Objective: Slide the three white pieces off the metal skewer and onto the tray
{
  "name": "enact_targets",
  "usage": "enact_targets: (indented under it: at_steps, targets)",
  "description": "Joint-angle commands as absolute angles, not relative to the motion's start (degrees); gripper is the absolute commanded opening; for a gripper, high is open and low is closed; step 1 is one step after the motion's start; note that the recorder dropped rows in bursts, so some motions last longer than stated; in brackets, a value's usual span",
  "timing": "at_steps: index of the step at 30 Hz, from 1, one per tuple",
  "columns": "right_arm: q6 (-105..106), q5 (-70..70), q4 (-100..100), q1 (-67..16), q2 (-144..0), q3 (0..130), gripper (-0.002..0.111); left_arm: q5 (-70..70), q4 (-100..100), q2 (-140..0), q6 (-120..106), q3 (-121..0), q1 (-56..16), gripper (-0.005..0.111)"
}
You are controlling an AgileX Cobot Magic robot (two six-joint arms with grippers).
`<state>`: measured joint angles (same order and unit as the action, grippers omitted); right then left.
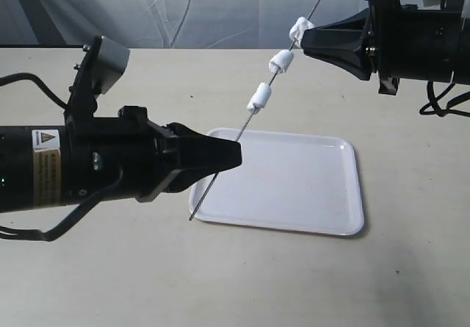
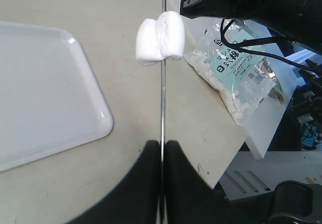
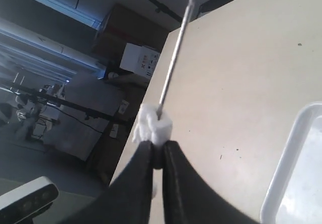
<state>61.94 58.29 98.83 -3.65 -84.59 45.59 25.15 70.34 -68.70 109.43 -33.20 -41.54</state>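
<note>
In the exterior view, one skewer [image 1: 242, 128] is held slanted in the air above a pale table [image 1: 110, 283], with its low end seen near the left rim of the single white tray [image 1: 352, 195]. Three white pieces [image 1: 280, 62] are threaded on its upper half, spaced apart, and none lies on the tray. The left gripper [image 1: 233, 156] is pressed together on the lower part of the skewer. The right gripper [image 1: 305, 40] is closing on the highest piece.

In the left wrist view, two black fingers [image 2: 146, 183] are seen clamped on the skewer [image 2: 162, 98], with no gap between them beyond the rod itself. One whole piece [image 2: 161, 36] is seen on the rod, and a second is cut off by the frame edge. One corner of the tray [image 2: 100, 118] lies to one side. On the other side, a clear bag [image 2: 231, 73] of small white lumps (printed label, text too small to read) rests at the table edge.

In the right wrist view, the fingers [image 3: 176, 178] are pinched on one piece, with the skewer running through it. A single rounded corner of the tray [image 3: 289, 158] is visible on the table.
</note>
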Motion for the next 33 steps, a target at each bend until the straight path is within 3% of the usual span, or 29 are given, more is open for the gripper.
enact_targets:
  at_steps: [1,18,23,29,33]
  targets:
    - [64.5,57.6,99.9,-3.5,-84.6,46.0,-0.001,25.5,70.3,-68.7,109.4,-33.0,-41.8,0.000]
    - [64.2,38.0,95.5,-3.5,-84.6,51.4,-0.001,32.9,80.5,-68.7,119.9,-28.4,-41.8,0.000]
    - [55.3,39.9,78.9,-3.5,-84.6,51.5,-0.001,22.8,80.3,-68.7,119.5,-24.3,-41.8,0.000]
    - [46.3,47.7,61.9,-3.5,-87.3,51.5,0.000,22.4,71.0,-68.7,111.8,-25.0,-41.8,0.000]
    - [45.5,51.2,62.0,-3.5,-89.5,51.5,0.014,22.4,70.5,-68.7,111.8,-25.2,-41.8,0.000]
